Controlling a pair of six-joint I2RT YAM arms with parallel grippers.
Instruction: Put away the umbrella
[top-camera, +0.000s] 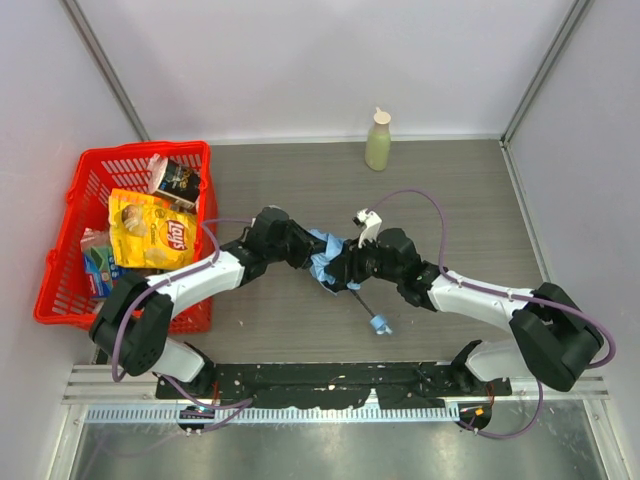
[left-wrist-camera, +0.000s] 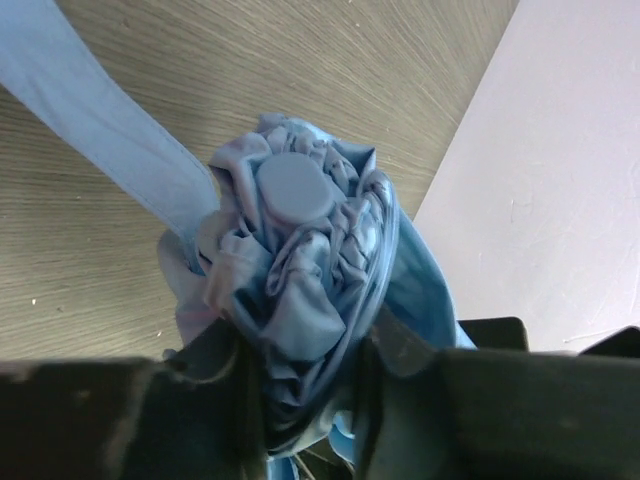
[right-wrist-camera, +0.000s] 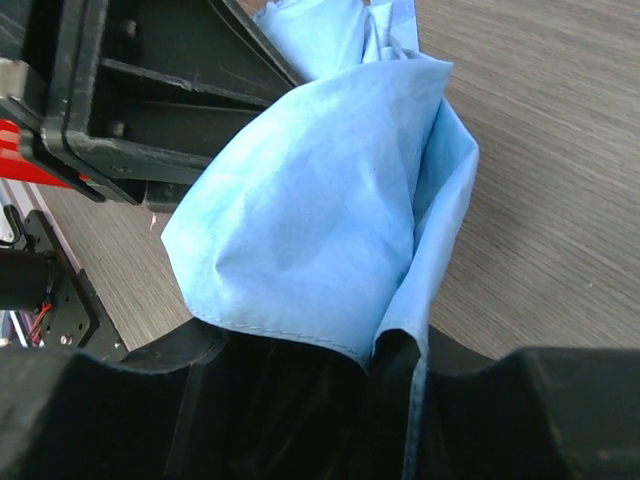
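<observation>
The umbrella (top-camera: 322, 262) is held clear of the worktop (top-camera: 450, 200), stretched between the two sets of jaws. The left jaws, at the end of the left arm (top-camera: 215, 272), are seen closed on the bunched sky-blue canopy just behind its round end cap (left-wrist-camera: 293, 188), with crumpled fabric pressed against both fingers. The right jaws, on the right arm (top-camera: 470, 295), are clamped on a loose fold of the same fabric, which billows out ahead of them. A flat blue band, taken to be the strap (left-wrist-camera: 100, 130), runs free from the bundle, away from the left jaws. The thin black shaft (top-camera: 362, 303) is left extended on the near side of the right jaws, with the small light-blue handle (top-camera: 380, 325) at its tip.

The step in hand is judged to be the gathering of the canopy: the fabric is gripped at both ends but is not yet rolled tight or bound.

For the next move, the slack folds would need to be drawn in against the shaft while one grip is kept as an anchor, so that the strap can be wound around the bundle. The shaft appears not yet collapsed.

A red basket (top-camera: 60, 280) of groceries lies well apart, on the outer side of the left jaws, and a pale green bottle (top-camera: 378, 140) stands far beyond the right jaws.
</observation>
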